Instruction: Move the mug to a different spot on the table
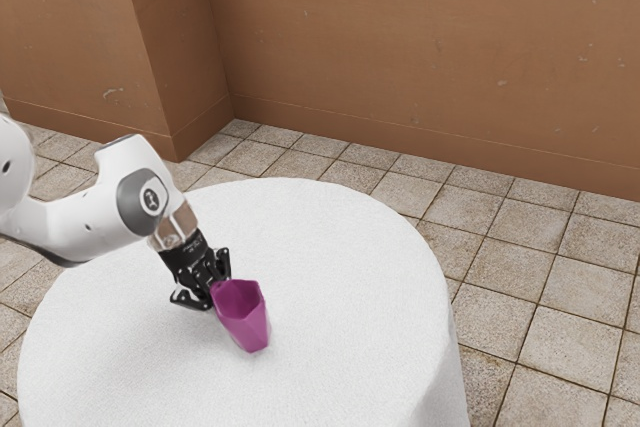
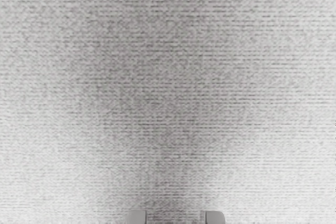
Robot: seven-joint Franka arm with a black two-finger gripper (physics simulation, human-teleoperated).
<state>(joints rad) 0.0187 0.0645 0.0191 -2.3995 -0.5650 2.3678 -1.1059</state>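
Pincer (image 1: 197, 296): black, pointing down at the counter (image 1: 350, 247), low over its cloth on the side toward the exterior view's left. In the wrist view the two pale fingertips (image 2: 136, 217) stand apart, with nothing but the counter's woven white cloth (image 2: 168, 77) between them: pincer open, gripping nothing

Mug (image 1: 242, 314): magenta, faceted, mouth up, leaning a little. It sits on the counter just beside the pincer, on the side toward the exterior view's right. Its rim is level with the pincer's fingers and very close to them; contact cannot be told

Arm (image 1: 90, 209): white, coming in from the exterior view's left, elbow bent, wrist angled down to the pincer

Counter: round, white-covered. Beige tiled floor (image 1: 520, 277) around it, brown walls (image 1: 420, 37) behind
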